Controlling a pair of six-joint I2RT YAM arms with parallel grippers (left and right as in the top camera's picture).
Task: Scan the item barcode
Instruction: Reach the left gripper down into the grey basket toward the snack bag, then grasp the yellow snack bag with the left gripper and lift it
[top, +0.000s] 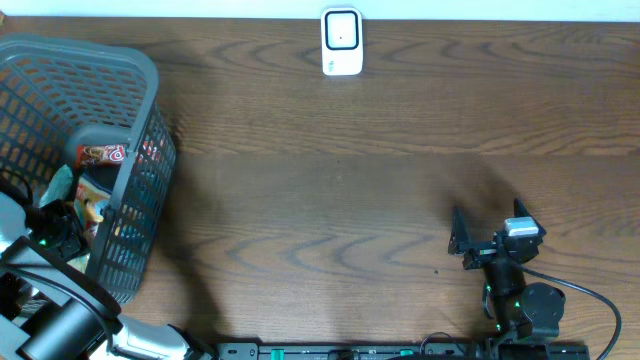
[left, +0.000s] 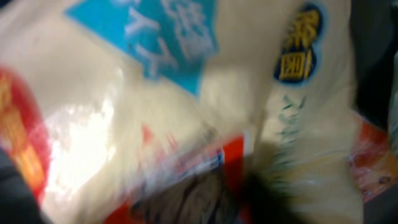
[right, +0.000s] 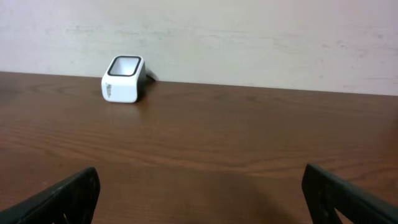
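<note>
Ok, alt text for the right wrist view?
A small white scanner stands on the brown wooden table near its far edge, by a pale wall. The right gripper is open and empty, its dark fingers at the bottom corners.

So the basket sits at the far left of the bench, with a few snack packets piled inside it. The left end effector is in the basket among them, one packet right up against its camera. The scanner is at the back edge, about mid-bench, near the wall. The right end effector is over the front right, well apart from both, scanner ahead and to its left.
</note>
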